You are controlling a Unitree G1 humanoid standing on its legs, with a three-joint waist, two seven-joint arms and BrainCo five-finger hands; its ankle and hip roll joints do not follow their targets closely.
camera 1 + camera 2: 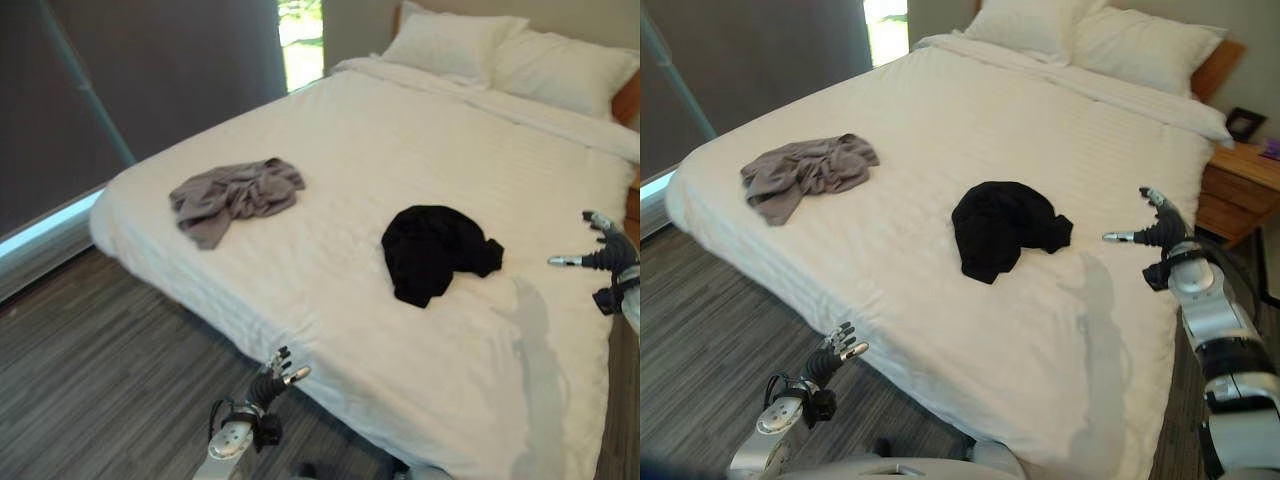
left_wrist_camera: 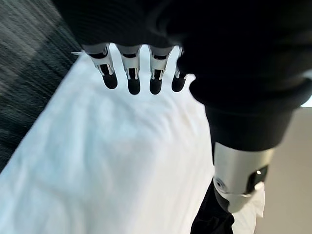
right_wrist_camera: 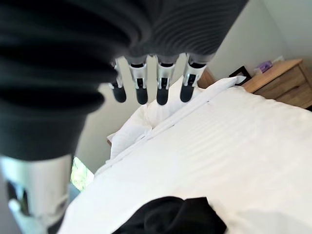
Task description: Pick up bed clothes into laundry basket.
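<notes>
In front of me is a wide bed (image 1: pixel 470 400) with a white cover. Two pieces of clothing lie on it, well apart from each other. The grey garment (image 1: pixel 233 197) is crumpled near the bed's left edge, on my left side. The black garment (image 1: pixel 1002 228) lies in a heap near the middle of the bed, closer to my right side.

My left hand (image 1: pixel 833 358) is low, just beside the front edge of the mattress and over the dark wooden floor (image 1: pixel 90 380). Its fingers (image 2: pixel 130 78) are relaxed and a little spread, and they hold nothing. My right hand (image 1: pixel 1155 232) hangs over the right edge of the bed, near the black garment but not touching it. Its fingers (image 3: pixel 163 87) are straight and apart, the thumb stands out to the side, and the hand is empty.

At the head of the bed two white pillows (image 1: pixel 500 55) lie side by side. Beside the bed on my right is a wooden nightstand (image 1: pixel 1238 190); a small dark thing on it is perhaps a picture frame (image 1: pixel 1243 123).
</notes>
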